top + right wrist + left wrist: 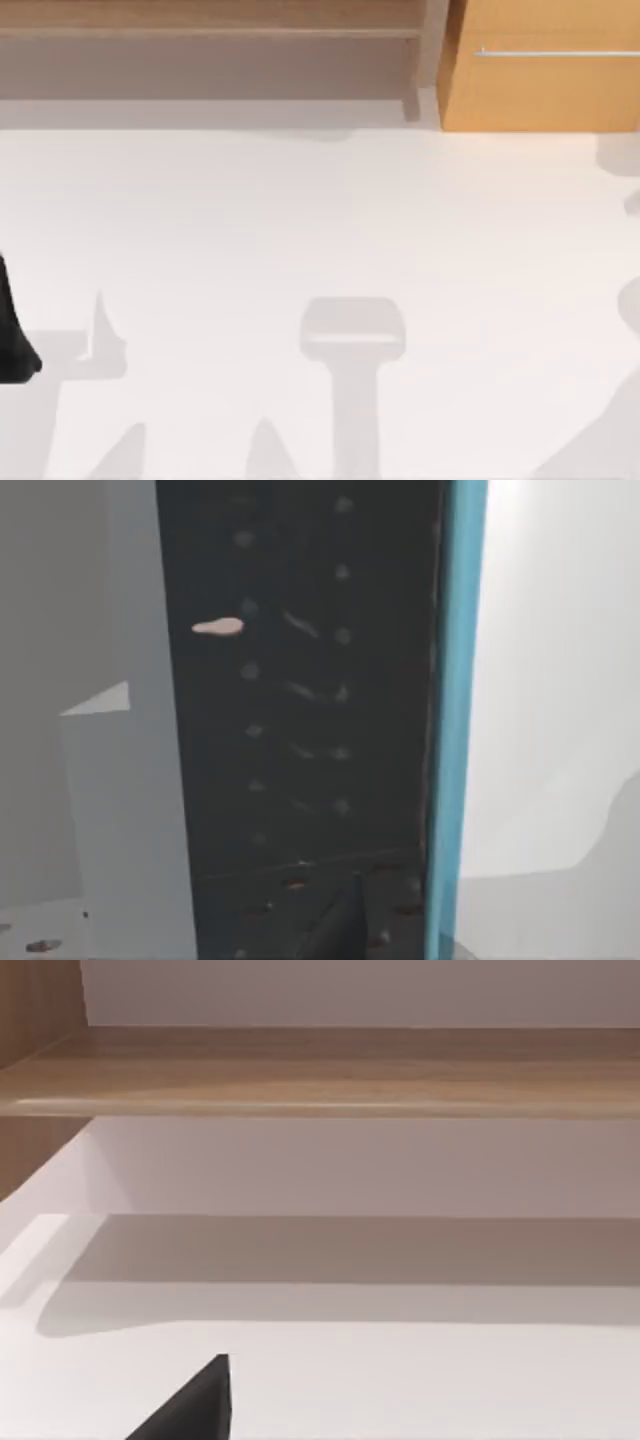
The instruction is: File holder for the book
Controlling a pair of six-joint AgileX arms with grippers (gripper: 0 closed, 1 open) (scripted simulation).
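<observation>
Right claw beside one book (455,710)

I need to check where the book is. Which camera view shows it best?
The right wrist view: the book appears there as a teal-blue strip running along a dark perforated panel, close to the camera. The top view gives white table and shadows, with the left arm at its left edge; the left wrist view gives table and a wooden shelf.

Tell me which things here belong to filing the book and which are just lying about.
For the job: book; dark perforated file holder next to it.
Just there: wooden shelf; orange cabinet; left arm, at the left edge of the table.
</observation>
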